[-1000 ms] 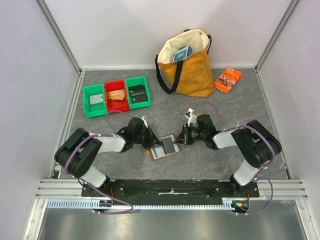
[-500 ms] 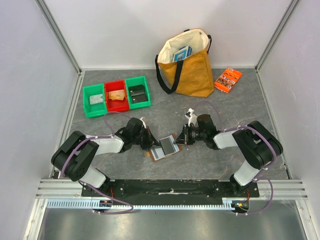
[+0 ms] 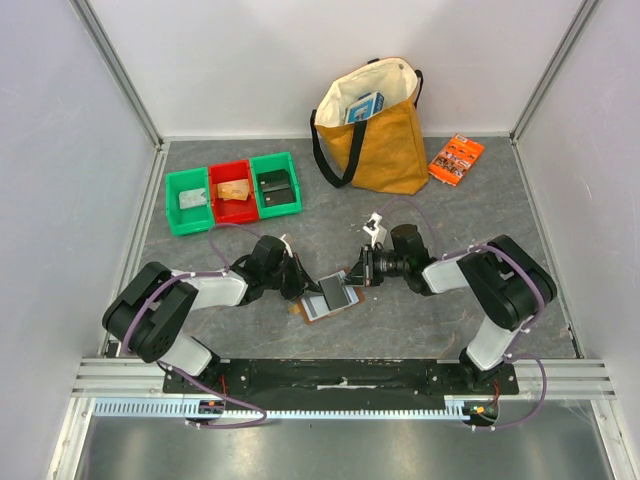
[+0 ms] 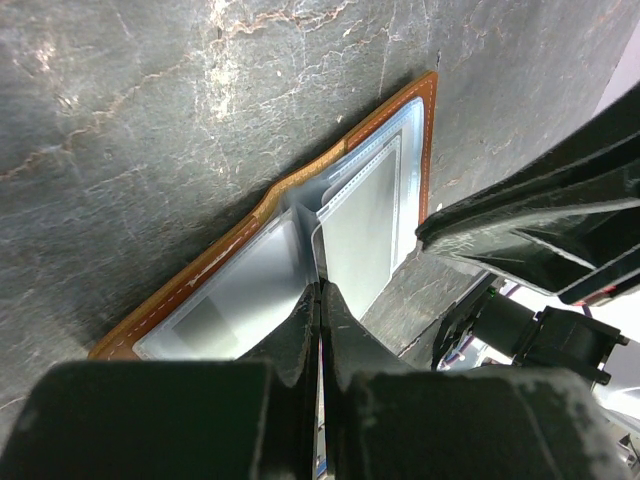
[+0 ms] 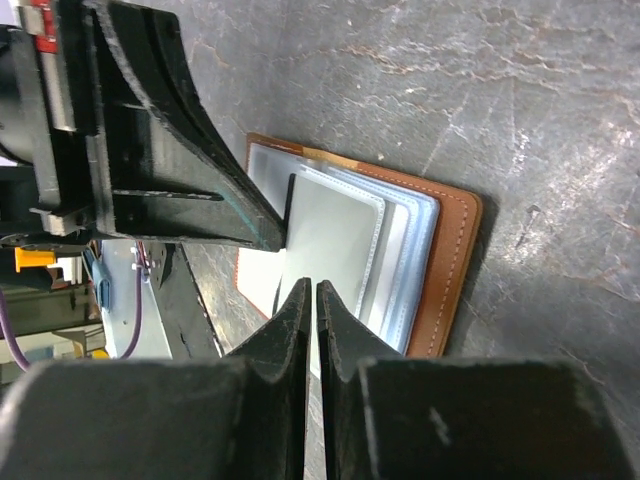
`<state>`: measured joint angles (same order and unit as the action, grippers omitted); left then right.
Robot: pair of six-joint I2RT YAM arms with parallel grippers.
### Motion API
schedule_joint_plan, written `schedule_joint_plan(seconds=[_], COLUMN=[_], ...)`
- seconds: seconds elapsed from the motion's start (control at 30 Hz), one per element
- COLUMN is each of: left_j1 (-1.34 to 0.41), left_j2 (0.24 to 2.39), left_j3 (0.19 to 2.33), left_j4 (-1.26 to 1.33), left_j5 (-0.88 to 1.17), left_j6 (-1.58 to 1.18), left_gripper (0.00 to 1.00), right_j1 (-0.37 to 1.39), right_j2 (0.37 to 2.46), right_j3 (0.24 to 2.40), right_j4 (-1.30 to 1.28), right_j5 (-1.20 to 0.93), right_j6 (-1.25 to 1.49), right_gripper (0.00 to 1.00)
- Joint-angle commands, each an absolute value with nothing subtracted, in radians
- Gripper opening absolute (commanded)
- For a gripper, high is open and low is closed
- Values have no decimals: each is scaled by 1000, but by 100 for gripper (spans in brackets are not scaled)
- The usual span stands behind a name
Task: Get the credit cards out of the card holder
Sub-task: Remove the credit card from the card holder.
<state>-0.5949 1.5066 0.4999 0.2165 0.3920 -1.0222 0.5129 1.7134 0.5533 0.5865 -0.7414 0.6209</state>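
The card holder (image 3: 314, 306) lies open on the worktop (image 3: 400, 325), between the 2 arms, pale pockets facing up. The left hand (image 4: 319, 300) is fully closed, its tips pressed together at the holder's centre fold. The right hand (image 5: 311, 300) is narrowed to a slit, holding nothing yet, its tips just over a pale plastic pocket page.

Card holder (image 5: 455, 270): tan stitched leather-like outside, glossy translucent plastic inside; table (image 4: 150, 120) matt mottled stone-look (faintly veined).
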Motion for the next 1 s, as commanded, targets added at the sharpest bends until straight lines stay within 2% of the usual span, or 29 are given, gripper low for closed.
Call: schedule_joint_plan(seconds=[0.0, 0.37, 0.97], left_j1=[-594, -594, -586], left_j2=[1502, 1494, 1436], left_j3=[512, 508, 480], left_j4=[221, 215, 164], left_j5=[383, 379, 359], left_j6=[-991, -992, -1011], left_gripper=[2, 2, 2], right_j1=[509, 511, 509], right_j2=[1764, 1772, 1769], right_j3=[578, 594, 589], right_j4=[654, 413, 248], right_j5=[-781, -609, -489], right_j6=[649, 525, 431], right_gripper=[9, 4, 1])
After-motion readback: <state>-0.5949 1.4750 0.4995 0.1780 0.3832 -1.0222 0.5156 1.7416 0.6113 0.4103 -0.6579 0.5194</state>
